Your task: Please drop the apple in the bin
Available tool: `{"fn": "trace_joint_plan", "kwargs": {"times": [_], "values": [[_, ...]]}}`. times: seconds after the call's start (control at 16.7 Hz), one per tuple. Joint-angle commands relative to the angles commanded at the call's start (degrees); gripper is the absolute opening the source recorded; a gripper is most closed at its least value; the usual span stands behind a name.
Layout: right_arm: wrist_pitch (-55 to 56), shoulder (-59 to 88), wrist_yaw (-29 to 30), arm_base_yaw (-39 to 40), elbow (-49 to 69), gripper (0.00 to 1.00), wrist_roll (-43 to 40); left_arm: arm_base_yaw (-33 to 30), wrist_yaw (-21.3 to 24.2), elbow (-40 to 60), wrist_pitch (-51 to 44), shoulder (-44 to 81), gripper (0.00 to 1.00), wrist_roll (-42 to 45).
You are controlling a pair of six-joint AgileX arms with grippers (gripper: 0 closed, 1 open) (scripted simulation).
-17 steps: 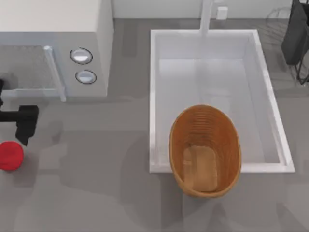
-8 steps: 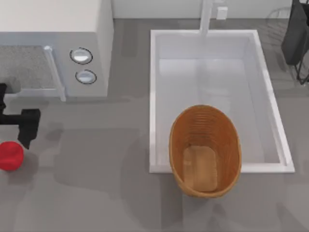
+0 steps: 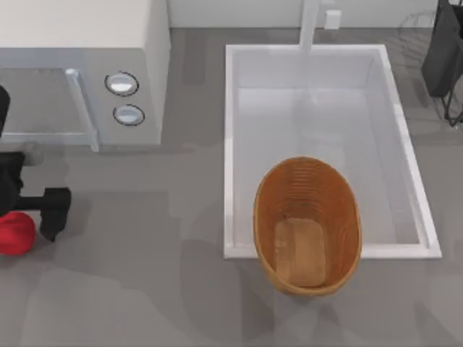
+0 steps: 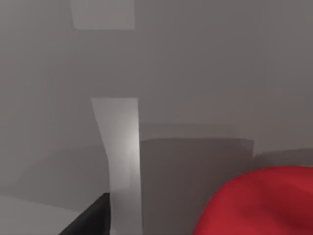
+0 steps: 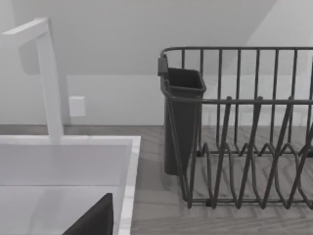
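Observation:
The red apple (image 3: 14,234) lies on the grey counter at the far left edge, partly covered by my left arm. My left gripper (image 3: 52,212) hangs just right of the apple and close above it, open and holding nothing. The left wrist view has the apple (image 4: 259,201) large and near, with one dark fingertip (image 4: 90,219) beside it. The bin (image 3: 307,225), an oval orange-brown woven basket, sits at the front edge of the white sink, far to the right of the apple. My right gripper (image 3: 441,50) stays parked out of the top view, facing the dish rack, open.
A white sink basin (image 3: 230,144) with a tap (image 3: 309,22) takes up the middle and right. A white microwave (image 3: 79,65) stands at the back left, behind my left arm. A dark wire dish rack (image 5: 244,147) with a cup holder stands at the back right.
My left arm has moved toward the front and a little to the right, coming down beside the apple. The apple, basket and right arm have stayed put.

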Motion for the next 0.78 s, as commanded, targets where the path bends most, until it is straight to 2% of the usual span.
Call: {"fn": "trace_joint_plan", "kwargs": {"times": [0.18, 0.78], "values": [[0.0, 0.0, 0.0, 0.0, 0.0, 1.0, 0.0, 0.0, 0.0, 0.0, 0.0, 0.0, 1.0, 0.0], [0.0, 0.0, 0.0, 0.0, 0.0, 1.0, 0.0, 0.0, 0.0, 0.0, 0.0, 0.0, 0.25, 0.0]]}}
